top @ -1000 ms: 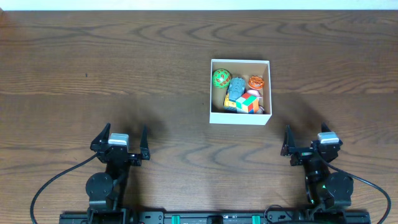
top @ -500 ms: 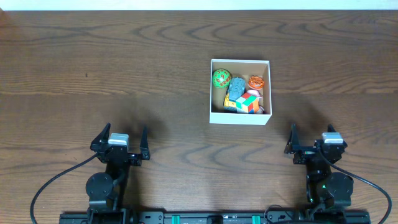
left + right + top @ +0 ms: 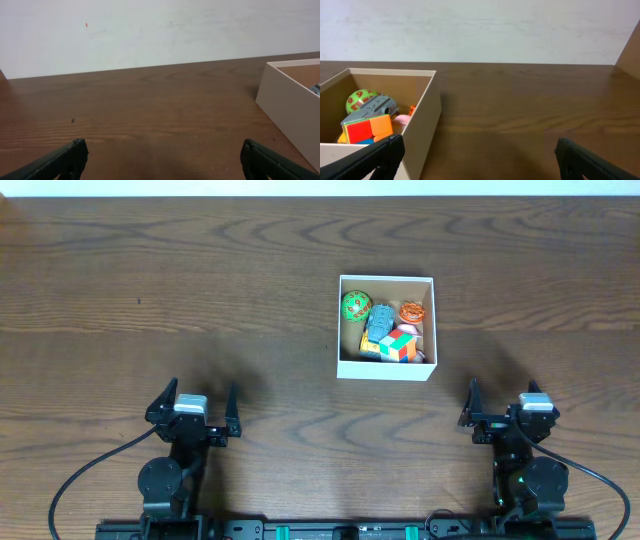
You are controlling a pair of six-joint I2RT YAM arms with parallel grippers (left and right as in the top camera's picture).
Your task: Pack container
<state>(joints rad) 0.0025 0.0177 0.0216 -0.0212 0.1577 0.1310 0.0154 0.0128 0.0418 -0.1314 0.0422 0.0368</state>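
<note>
Overhead looks straight down — low wrist views face forward, sharing the container [image 3: 387, 370].

Two matching arms, matte black all over. Left arm [image 3: 165, 475]: round black joint housing near the base, a pale grey block [image 3: 190, 402] on top of the wrist, and two flat black fingers [image 3: 160, 405] with angular outlines. Right arm [image 3: 535, 480]: same build and same grey block, plus a small green light [image 3: 520, 478] on the lower joint. A thin black cable [image 3: 85, 470] loops out from each wrist. The black base rail [image 3: 330, 530] carries green connectors [image 3: 281, 532]. Seen from the wrist cameras, the fingertips [image 3: 67, 157] are dull black, faintly textured and blunt-ended.
</note>
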